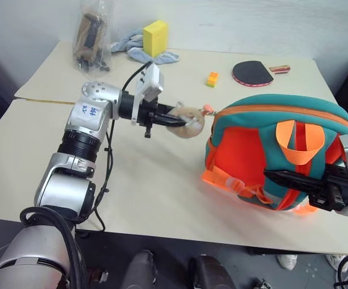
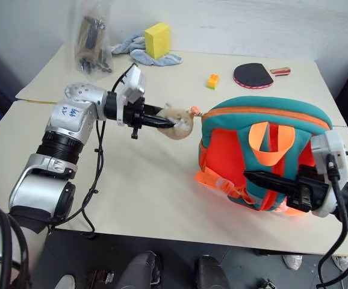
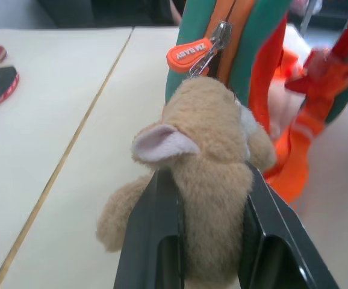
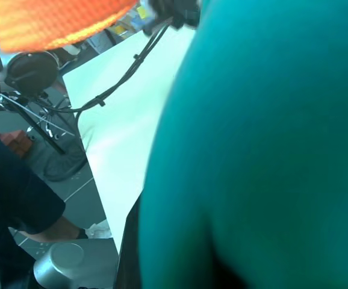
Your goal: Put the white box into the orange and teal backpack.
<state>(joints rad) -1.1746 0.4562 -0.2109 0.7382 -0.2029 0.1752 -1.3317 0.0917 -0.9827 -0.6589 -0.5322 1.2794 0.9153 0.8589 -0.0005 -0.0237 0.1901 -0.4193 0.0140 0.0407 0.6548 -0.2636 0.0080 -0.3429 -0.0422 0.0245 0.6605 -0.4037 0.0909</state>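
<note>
The orange and teal backpack (image 1: 270, 150) stands on the table (image 1: 150, 174), zipped up, orange straps facing me. My left gripper (image 1: 175, 120) squeezes its tan hamster charm (image 3: 204, 180). My right gripper (image 1: 282, 177) is clenched at the backpack's strap side.

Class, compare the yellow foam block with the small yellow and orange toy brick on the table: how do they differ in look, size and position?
The yellow foam block is one plain yellow; the toy brick is yellow with orange. The foam block is clearly bigger than the toy brick. The foam block stands against the blue cloth at the far edge; the toy brick sits alone on bare table beside the table tennis paddle. Both are untouched by either gripper.
</note>
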